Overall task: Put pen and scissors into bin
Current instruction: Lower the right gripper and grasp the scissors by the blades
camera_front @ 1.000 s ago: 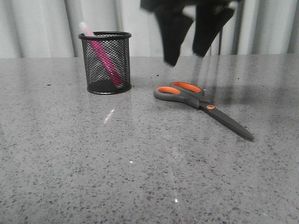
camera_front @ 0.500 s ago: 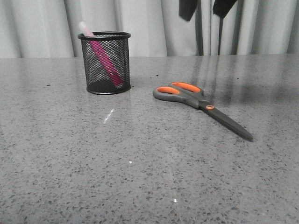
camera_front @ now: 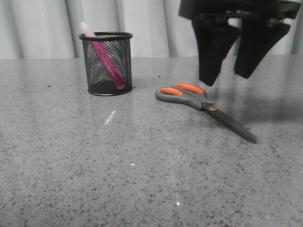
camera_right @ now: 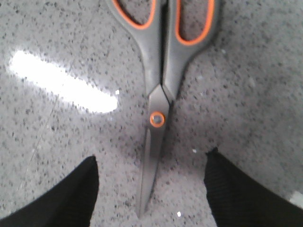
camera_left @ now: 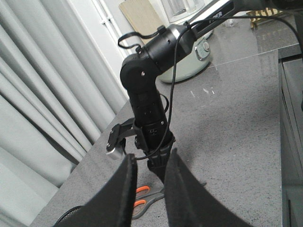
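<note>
One item done: the pen [camera_front: 105, 56] stands slanted inside the bin [camera_front: 107, 63]; its whitish cap pokes above the rim

Change: half a second ago only the tips of the right claw [camera_front: 233, 71] showed at the top of the front view; now it hangs low over the scissors [camera_front: 203, 105], well down toward the table [camera_front: 118, 165]; a second ago it was also partly in view, higher and further left

Meaning: judged from this, the scissors are next and the descent to grasp them is under way; the task looks about half finished

Right claw: spread wide, holding nothing; in its wrist view the two fingers [camera_right: 61, 196] straddle the blades, with the orange pivot dot [camera_right: 157, 118] between them; not yet touching

Left claw: [camera_left: 147, 189] fingers drawn close with a narrow gap, nothing between them; raised well away from the work

Scissors: flat on the table, closed, handles toward the bin, blades pointing away; unmoved across the front views

Bin: upright, well apart from the scissors; holds the pen only
</note>
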